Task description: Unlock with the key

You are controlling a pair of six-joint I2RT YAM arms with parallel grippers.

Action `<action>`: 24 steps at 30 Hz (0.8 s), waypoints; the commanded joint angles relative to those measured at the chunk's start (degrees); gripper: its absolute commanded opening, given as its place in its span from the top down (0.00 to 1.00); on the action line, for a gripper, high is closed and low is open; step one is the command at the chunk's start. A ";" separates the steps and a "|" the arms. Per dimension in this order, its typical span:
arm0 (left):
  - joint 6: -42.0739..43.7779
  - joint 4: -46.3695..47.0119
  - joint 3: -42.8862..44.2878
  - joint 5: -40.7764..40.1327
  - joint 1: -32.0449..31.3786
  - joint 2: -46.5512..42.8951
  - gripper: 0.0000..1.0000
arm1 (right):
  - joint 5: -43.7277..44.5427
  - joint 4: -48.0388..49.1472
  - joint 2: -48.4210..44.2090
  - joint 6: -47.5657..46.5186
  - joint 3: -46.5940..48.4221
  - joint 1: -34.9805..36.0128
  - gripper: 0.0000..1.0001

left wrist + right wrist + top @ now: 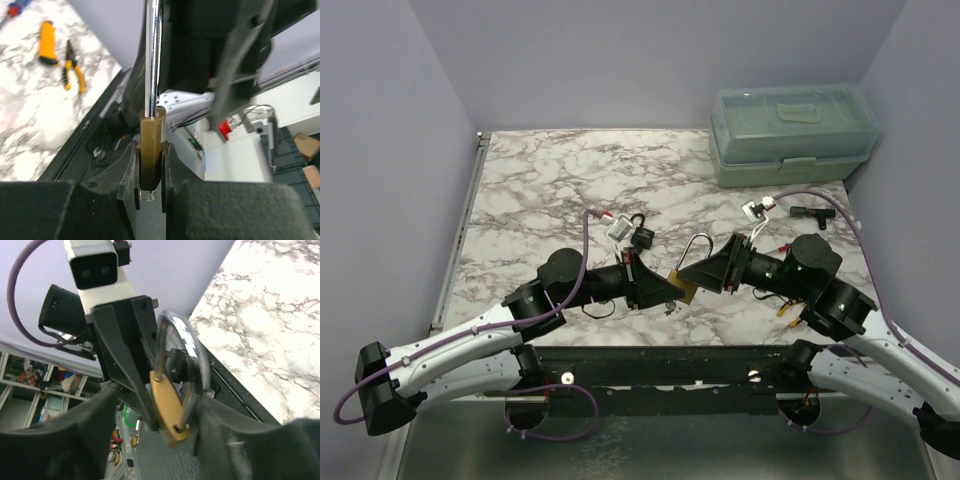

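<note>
Our left claw (668, 288) is closed on the brass body of the padlock (150, 145). In the left wrist view its two fingers (127, 175) press on the body's flat faces. The lock is held off the table (540, 180), near the near edge and between the two arms.

The relation that matters is the lock's long axis. The chrome shackle (698, 247) runs across the left claw's tips, toward the far side and slightly rightward. We judge that the keyhole end of the body therefore points toward the near side, clear of the left claw's palm.

Our right claw (695, 272) faces the lock from the right and is almost touching it. In the right wrist view its fingers (85, 430) are spread wide on either side of the shackle loop and grip nothing that we can see. That view is blurred, so we cannot rule out contact with the shackle.

We cannot pick out the key with any certainty. A small metal cluster (620, 228) lies on the table just beyond the left claw, and it may or may not include the key. The right arm is the free one, and it sits at the lock's right side, so we judge that the keyhole end is free toward the near side.
</note>
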 commanded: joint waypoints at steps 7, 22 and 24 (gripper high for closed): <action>2.32 -4.07 -0.17 -2.90 0.05 -1.64 1.00 | 9.00 -8.23 -3.42 -1.48 5.93 0.47 0.27; 2.98 -4.89 -0.19 -2.97 0.04 0.22 1.00 | 3.66 -3.32 4.49 -2.52 8.79 0.41 0.37; 3.08 -4.89 -0.33 -3.01 0.03 -0.16 1.00 | 2.83 -2.39 5.78 -2.60 9.25 0.47 0.38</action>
